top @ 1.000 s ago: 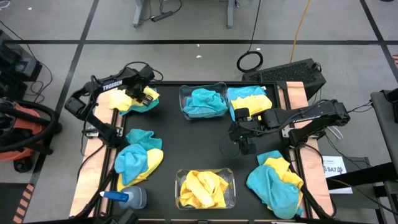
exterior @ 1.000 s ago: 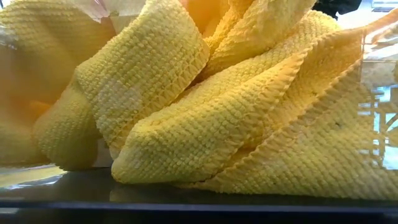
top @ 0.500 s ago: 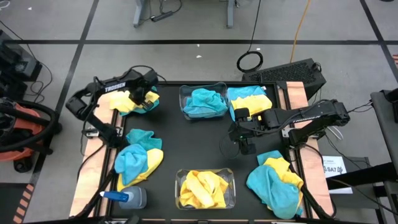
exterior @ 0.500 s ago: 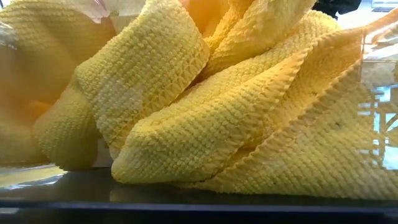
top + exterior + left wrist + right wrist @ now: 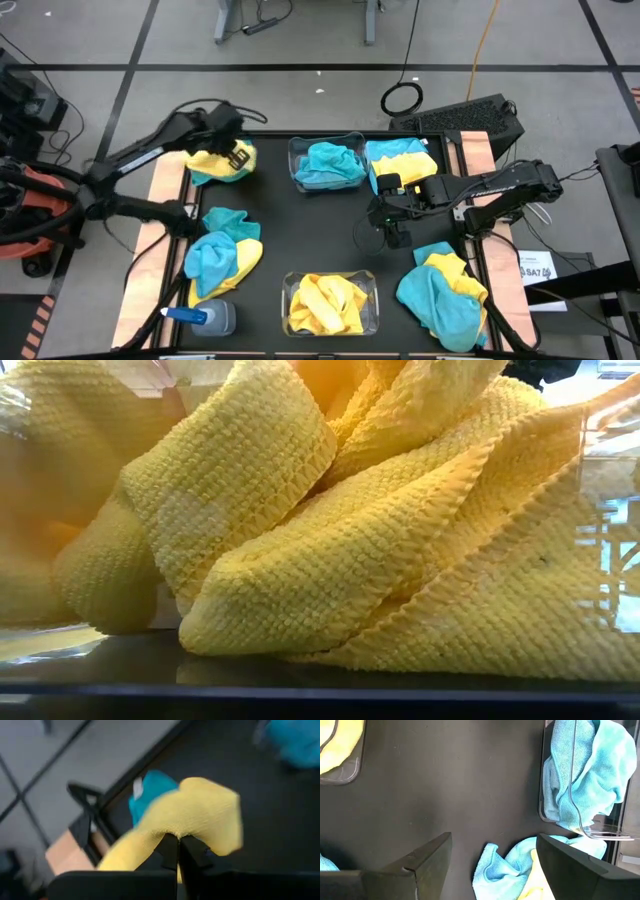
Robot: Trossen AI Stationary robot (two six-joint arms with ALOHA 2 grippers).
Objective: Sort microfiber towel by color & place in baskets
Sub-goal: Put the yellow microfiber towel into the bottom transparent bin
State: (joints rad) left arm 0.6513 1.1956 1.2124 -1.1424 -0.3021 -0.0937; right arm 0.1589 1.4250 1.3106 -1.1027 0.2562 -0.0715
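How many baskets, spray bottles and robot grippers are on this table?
Clear baskets: 2
Spray bottle: 1
Grippers: 2, the left gripper shut on a yellow towel, the right gripper open over the mat
Total: 5

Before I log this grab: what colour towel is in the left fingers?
Yellow towel, clearest in the left wrist view.

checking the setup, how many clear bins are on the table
2. One bin sits at the far middle of the mat, holding blue cloths. The other bin sits at the near middle edge, holding yellow cloths. None seems hidden.
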